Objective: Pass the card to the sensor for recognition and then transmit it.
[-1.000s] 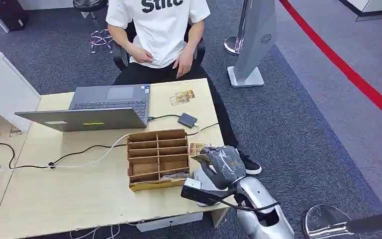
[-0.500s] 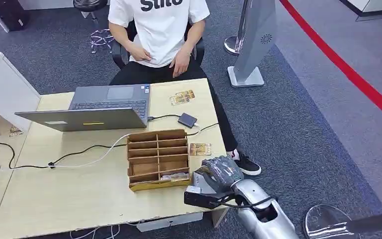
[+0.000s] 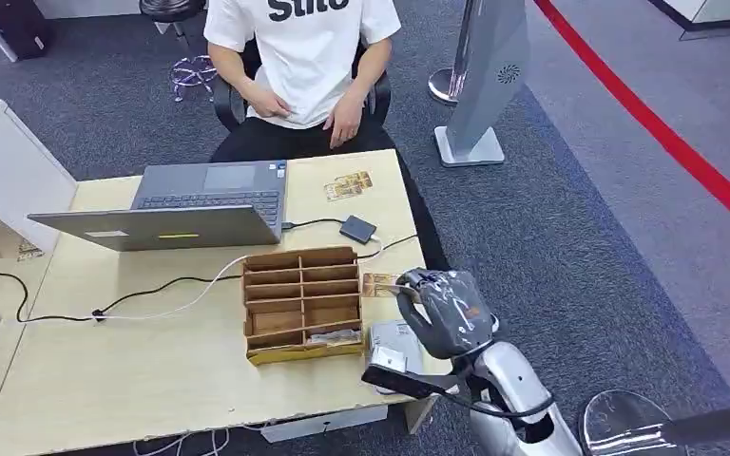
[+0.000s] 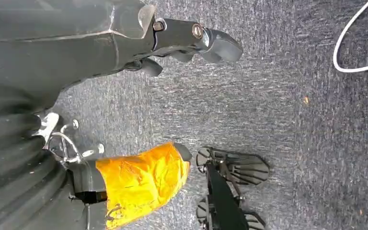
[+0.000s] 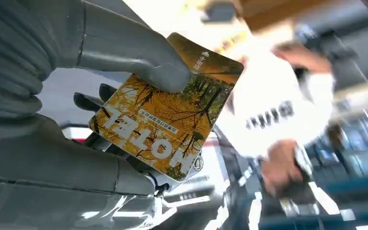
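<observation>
At the near right corner of the table (image 3: 152, 380), the right robot hand (image 3: 442, 309) is raised above the edge, its fingers closed around a card (image 5: 165, 122). The right wrist view shows the card plainly: yellow-orange, printed with autumn trees and white lettering, pinched between the thick grey thumb (image 5: 139, 62) on its face and the darker fingers behind it. From the head view the card is mostly hidden by the hand.

Just left of the hand stands a wooden organiser box (image 3: 299, 302) with several slots, and a small grey device (image 3: 394, 342) lies on the table below the hand. Another card (image 3: 378, 283) lies flat on the table between the box and the hand. Farther away, a small dark sensor (image 3: 358, 228) with a cable sits near the far right of the table, and a pair of cards (image 3: 347, 184) lies beyond it. An open laptop (image 3: 185, 204) takes up the far left part of the table. A person in a white T-shirt (image 3: 302, 57) sits on a chair at the far side.

The left robot hand (image 4: 139, 177), partly wrapped in yellow tape, hangs over grey carpet (image 4: 278, 96); its fingers are apart and it holds nothing.
</observation>
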Robot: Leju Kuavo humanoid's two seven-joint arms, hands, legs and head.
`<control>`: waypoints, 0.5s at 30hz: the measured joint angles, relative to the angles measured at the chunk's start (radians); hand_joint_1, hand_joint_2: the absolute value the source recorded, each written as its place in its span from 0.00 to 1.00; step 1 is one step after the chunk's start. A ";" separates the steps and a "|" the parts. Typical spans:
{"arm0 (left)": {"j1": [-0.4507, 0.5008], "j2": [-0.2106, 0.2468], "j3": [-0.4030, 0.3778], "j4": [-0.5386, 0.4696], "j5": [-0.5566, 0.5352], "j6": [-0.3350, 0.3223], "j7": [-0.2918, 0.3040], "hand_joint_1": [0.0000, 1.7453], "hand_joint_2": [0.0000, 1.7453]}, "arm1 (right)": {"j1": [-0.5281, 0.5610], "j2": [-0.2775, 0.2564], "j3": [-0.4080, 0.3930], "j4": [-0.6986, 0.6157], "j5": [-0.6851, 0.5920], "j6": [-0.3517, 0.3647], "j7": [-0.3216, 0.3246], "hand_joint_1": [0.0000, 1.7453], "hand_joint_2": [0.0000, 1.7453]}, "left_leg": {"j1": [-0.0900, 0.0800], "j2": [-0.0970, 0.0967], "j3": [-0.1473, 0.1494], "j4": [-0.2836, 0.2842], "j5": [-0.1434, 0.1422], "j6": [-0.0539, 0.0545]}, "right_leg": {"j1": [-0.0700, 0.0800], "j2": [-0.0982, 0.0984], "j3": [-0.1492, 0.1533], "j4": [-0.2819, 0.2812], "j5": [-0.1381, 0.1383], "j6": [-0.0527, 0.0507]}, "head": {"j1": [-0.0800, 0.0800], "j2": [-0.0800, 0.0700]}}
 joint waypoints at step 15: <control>-0.067 0.002 -0.051 0.000 -0.175 -0.024 0.016 0.00 1.00 | -0.657 0.244 0.260 0.434 -0.064 0.190 0.110 1.00 1.00 | 0.001 0.005 -0.001 0.000 0.010 -0.003 | 0.000 0.005 -0.004 0.005 0.007 -0.003 | 0.000 0.000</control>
